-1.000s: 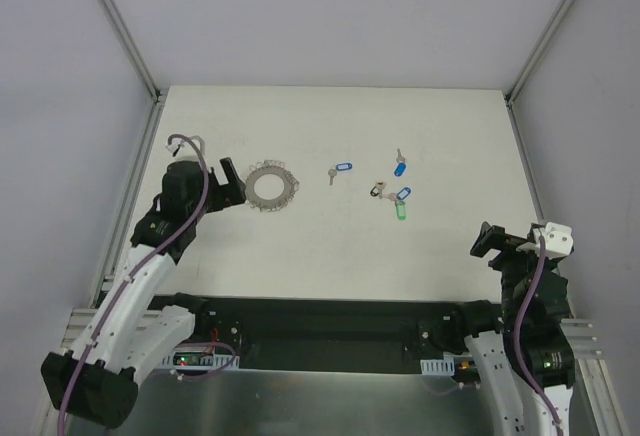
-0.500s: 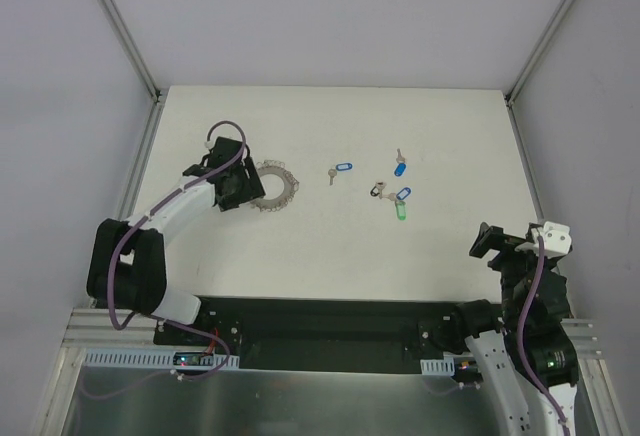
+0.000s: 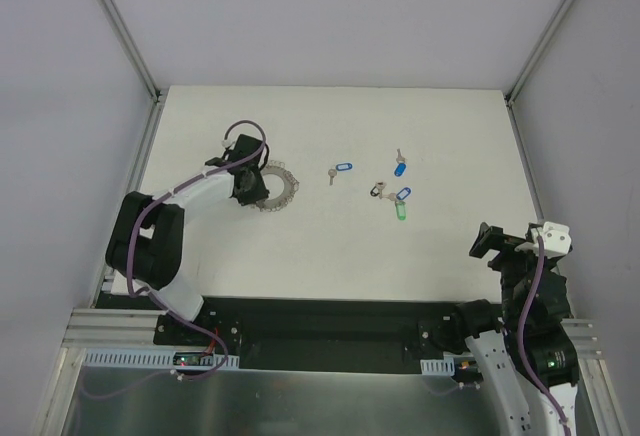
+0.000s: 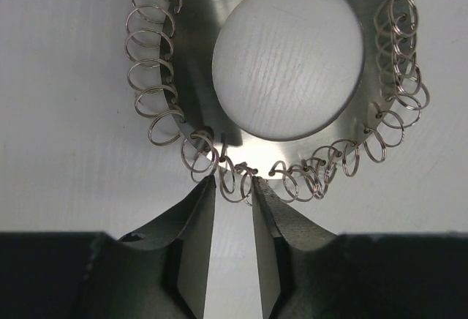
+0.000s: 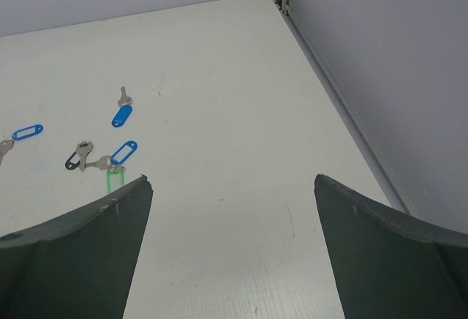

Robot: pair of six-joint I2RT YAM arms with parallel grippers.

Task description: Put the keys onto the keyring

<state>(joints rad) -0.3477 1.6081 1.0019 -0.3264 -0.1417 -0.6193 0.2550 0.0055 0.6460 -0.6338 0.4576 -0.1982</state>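
Looking at the white flat table (image 3: pixel 330 256): everything sits on it. Left gripper (image 4: pixel 232 187) is at the rim of the large grey metal keyring with a fringe of small wire loops (image 4: pixel 197 55), mid-left of the table. Jaws narrow, tips flanking one loop; can't tell if clamped. Right gripper (image 5: pixel 230 187) hovers by the right edge, jaws wide, holding nothing. Small silver keys with oval plastic tags (image 3: pixel 403 195), three blue and one green, lie loose centre-right, well apart from the keyring.
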